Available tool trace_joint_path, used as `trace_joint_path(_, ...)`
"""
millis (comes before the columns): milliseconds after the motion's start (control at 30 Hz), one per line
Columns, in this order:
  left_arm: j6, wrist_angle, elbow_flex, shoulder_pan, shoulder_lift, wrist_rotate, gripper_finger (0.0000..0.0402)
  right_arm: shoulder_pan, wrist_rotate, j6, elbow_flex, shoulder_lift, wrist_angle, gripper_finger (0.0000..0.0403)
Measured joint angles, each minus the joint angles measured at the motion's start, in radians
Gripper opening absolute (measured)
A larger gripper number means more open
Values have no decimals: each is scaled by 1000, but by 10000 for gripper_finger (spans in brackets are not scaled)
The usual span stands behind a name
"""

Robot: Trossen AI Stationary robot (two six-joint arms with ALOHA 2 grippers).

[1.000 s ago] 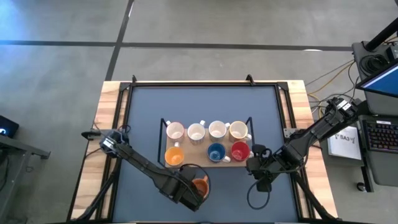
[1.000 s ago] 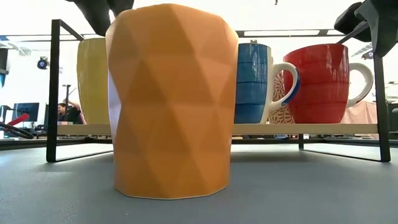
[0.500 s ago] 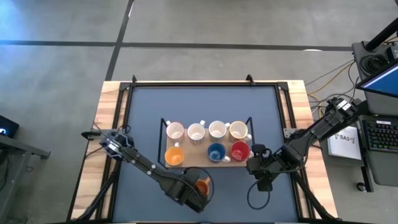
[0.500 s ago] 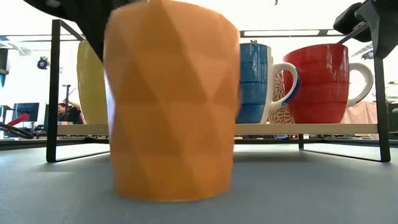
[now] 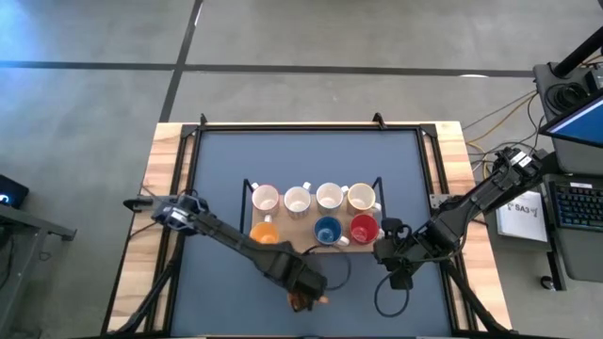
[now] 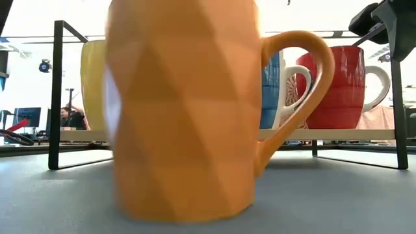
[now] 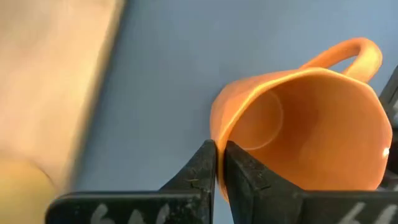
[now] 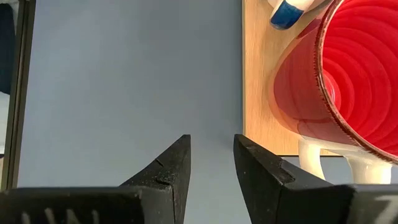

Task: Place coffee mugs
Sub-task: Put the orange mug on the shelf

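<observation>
Item: faceted orange mug (image 7: pixel 298 124), upright on the table's blue mat (image 5: pixel 217 188) near the front edge, its rim pinched between the fingers of my left gripper (image 7: pixel 219 163). Rack (image 5: pixel 316 218), mid-table: seven mugs in two rows. My right gripper (image 8: pixel 211 163) waited just right of the rack beside the red mug (image 8: pixel 339 74), fingers slightly parted, empty.

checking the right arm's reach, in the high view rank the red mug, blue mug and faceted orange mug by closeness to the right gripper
From the right gripper:
1. Red mug, on the wooden shelf's front row, at its end next to the gripper.
2. Blue mug, next along that row.
3. Faceted orange mug, near the table's front edge, held by the left gripper.
</observation>
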Motion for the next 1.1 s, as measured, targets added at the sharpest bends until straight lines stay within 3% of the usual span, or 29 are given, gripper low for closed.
trace_joint_path(133, 237, -16, 0, 44, 0, 21, 5, 0, 0, 0, 0, 0, 0, 111)
trace_joint_path(367, 447, -27, 0, 96, 0, 25, 7, 0, 0, 0, 0, 0, 0, 111)
trace_joint_path(633, 410, -41, 21, 97, 0, 18, 58, -2, 0, 1, 0, 0, 1, 111)
trace_joint_path(933, 89, -180, 122, 89, -3, 18, 99, -2, 1, 17, 0, 0, 2, 111)
trace_joint_path(1100, 29, -187, 95, 62, -3, 19, 100, -2, 1, 18, 0, 0, 2, 111)
